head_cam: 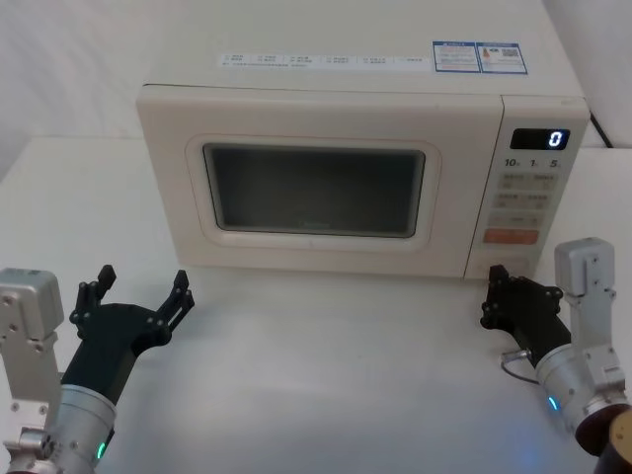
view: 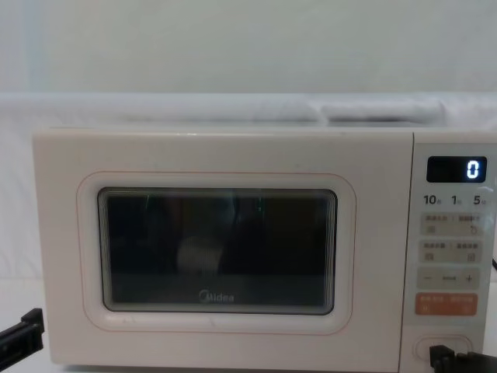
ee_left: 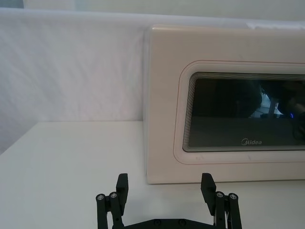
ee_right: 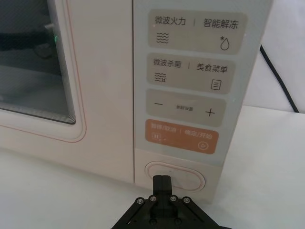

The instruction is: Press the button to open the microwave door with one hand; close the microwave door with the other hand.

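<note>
The cream microwave door [head_cam: 316, 188] with its dark window and Midea logo [view: 217, 249] lies flush against the oven body. The wide oval button [ee_right: 175, 175] sits at the foot of the keypad panel, below the orange key [ee_right: 181, 136]. My right gripper [ee_right: 162, 183] is shut, and its joined fingertips point straight at the button's lower middle, at or just short of its face; it shows at the oven's lower right corner [head_cam: 497, 281] and low beside the button [view: 443, 356]. My left gripper [head_cam: 143, 291] is open above the table, in front of the door's left edge [ee_left: 165, 186].
The microwave stands on a white table [head_cam: 326, 375] against a white cloth backdrop. The display [head_cam: 540, 139] reads 0. A black cable [ee_right: 279, 76] runs down behind the oven's right side. Bare table lies between the two arms.
</note>
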